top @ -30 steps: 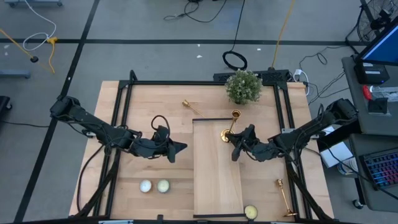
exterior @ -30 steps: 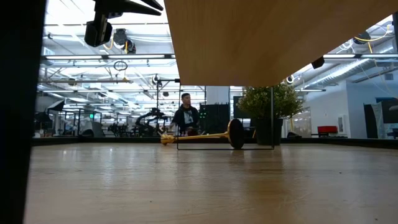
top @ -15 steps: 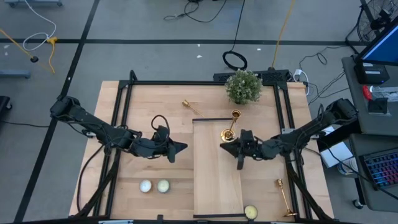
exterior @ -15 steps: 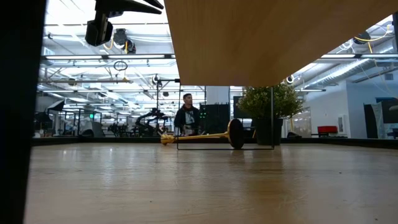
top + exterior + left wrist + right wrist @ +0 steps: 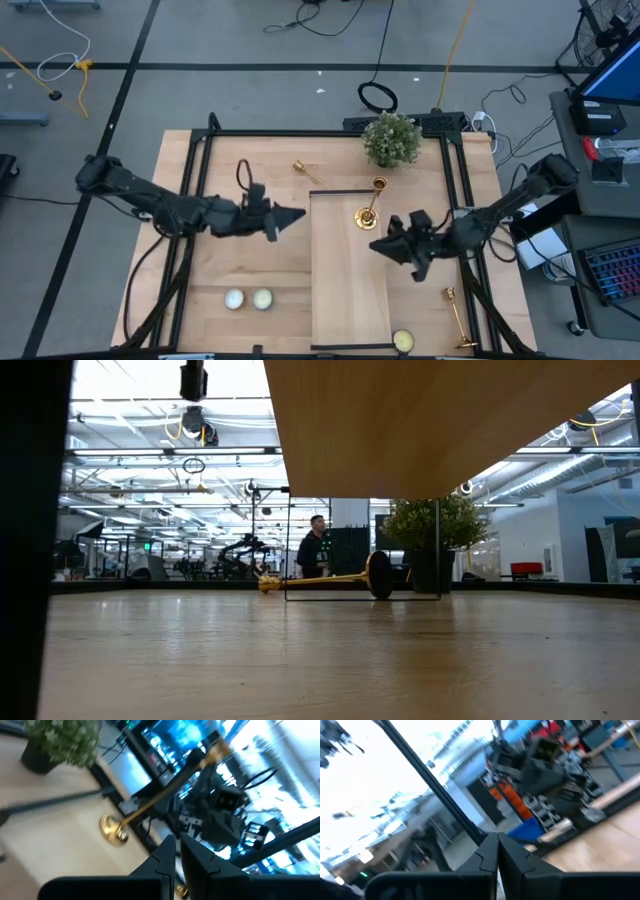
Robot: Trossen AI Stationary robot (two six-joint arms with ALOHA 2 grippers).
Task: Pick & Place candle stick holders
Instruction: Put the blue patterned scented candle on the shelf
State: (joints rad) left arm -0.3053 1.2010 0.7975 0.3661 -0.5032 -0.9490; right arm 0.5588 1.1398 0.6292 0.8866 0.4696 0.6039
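Three slim shiny brass candlestick holders on the pale wooden bench (image 5: 240, 275), none of them gripped. One upright brass holder (image 5: 369, 203) near the far end of the raised lighter wooden board (image 5: 345, 290), flared base on the board, cup uppermost, stem leaning slightly in the high view. Just short of it, toward the near right, the right gripper (image 5: 379, 246) over the board, jaws shut and empty, apart from the holder. Same upright holder in the left wrist view (image 5: 150, 805), ahead of the left arm's own dark fingers (image 5: 167, 855), which sit pressed nearly together. Left gripper (image 5: 299, 214) over the bare bench just left of the board's edge, jaws shut on nothing, pointing toward the upright holder, well apart from it. Second brass holder (image 5: 306, 171) lying flat on the bench beyond the left gripper, long axis diagonal, also seen lying on its side in the low view (image 5: 330, 577) with round base to the right. Third brass holder (image 5: 458, 318) lying near the bench's near right corner, long axis running roughly near to far, nearer than the right gripper. Small green potted plant (image 5: 391, 139) at the far edge; two round pale candles (image 5: 248, 298) near the front left, another pale candle (image 5: 403, 341) at the board's near end.
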